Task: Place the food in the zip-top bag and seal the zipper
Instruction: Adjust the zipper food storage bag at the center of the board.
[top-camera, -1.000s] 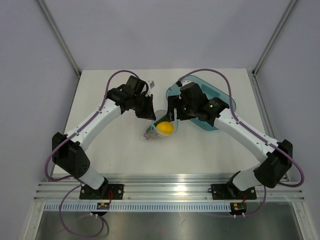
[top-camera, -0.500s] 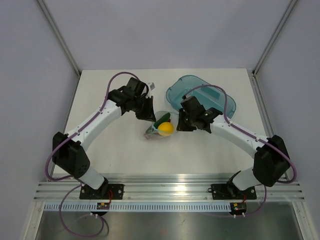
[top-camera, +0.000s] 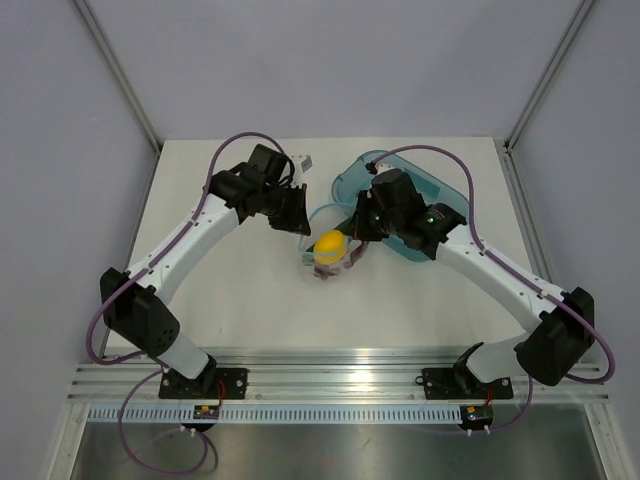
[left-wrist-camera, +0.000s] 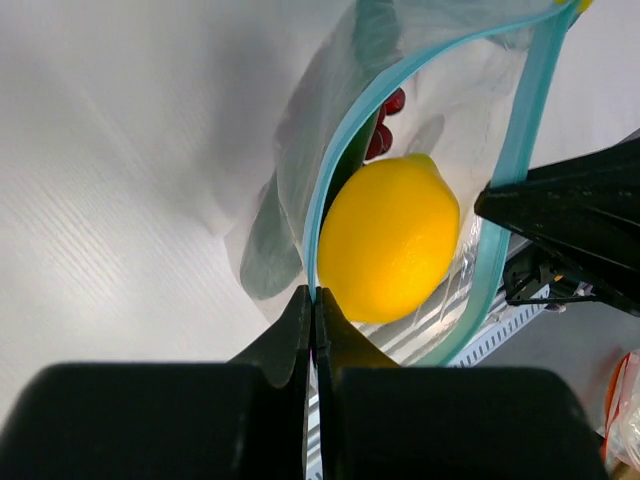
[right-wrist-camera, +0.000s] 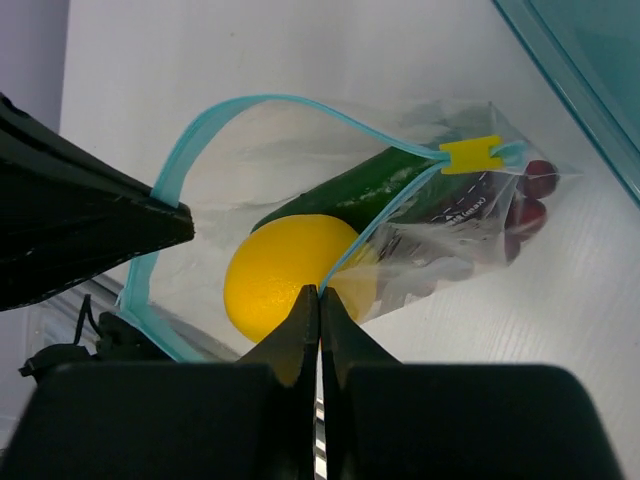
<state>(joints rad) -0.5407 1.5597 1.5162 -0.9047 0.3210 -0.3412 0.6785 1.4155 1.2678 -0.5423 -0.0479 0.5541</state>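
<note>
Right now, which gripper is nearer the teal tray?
Right. The right gripper pinches the zip-top bag beside the teal tray; the left gripper holds the opposite rim, farther off.

Caught only a sliver of grapes (left-wrist-camera: 386, 118) and cucumber (left-wrist-camera: 355, 160) behind zipper (left-wrist-camera: 510, 140) in left wrist view; saw zip-top bag (left-wrist-camera: 305, 125) cropped at top edge. Couldn't see underside of lemon (right-wrist-camera: 285, 262) behind right gripper (right-wrist-camera: 318, 298) in right wrist view; saw left gripper (right-wrist-camera: 182, 222) chopped by left edge, teal tray (right-wrist-camera: 590, 70) chopped at top right. From above, mid-counter, couldn't make out either gripper's fingertips or tell grapes from cucumber: too small.
</note>
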